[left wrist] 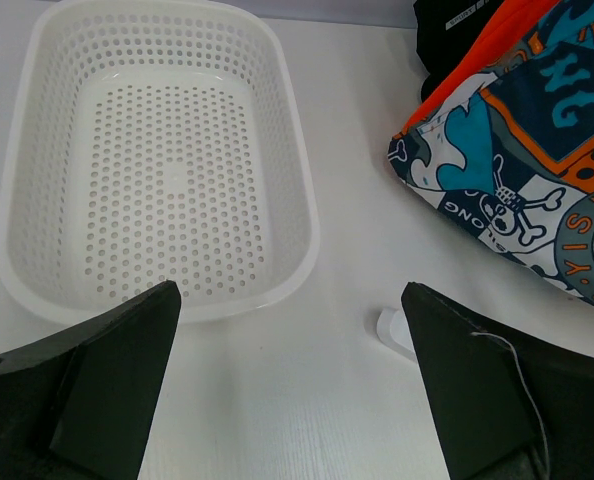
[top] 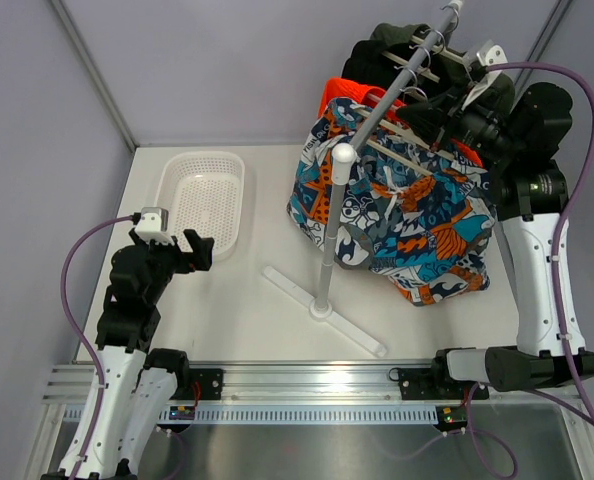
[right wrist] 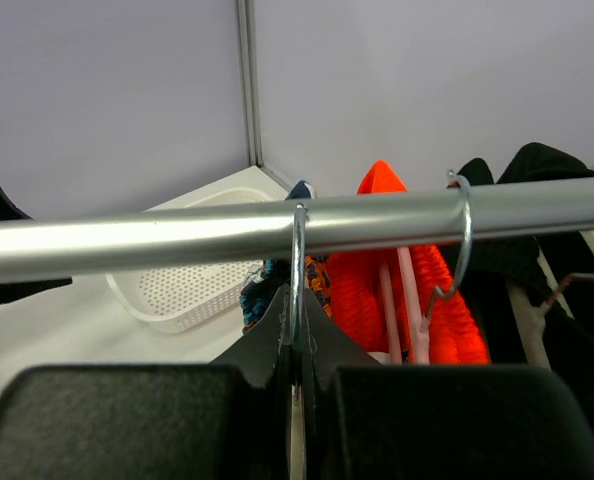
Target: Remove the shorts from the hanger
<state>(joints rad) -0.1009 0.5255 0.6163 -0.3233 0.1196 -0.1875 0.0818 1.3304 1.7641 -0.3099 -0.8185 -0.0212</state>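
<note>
Right fingers [right wrist: 127, 420] are closed on the hanger [right wrist: 297, 270] at its wire hook, which sits on the metal rail [right wrist: 127, 240]. Patterned shorts [top: 407, 220] hang from this rail, with orange shorts [top: 339, 96] just behind them. Left fingers [left wrist: 87, 390] stand wide apart above the surface [left wrist: 347, 350], near the white basket [left wrist: 302, 235].

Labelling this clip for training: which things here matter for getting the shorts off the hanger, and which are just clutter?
Job in hand: patterned shorts, orange shorts, hanger, rail, right gripper shut on the hanger.
Lying about: white basket, black garments.
</note>
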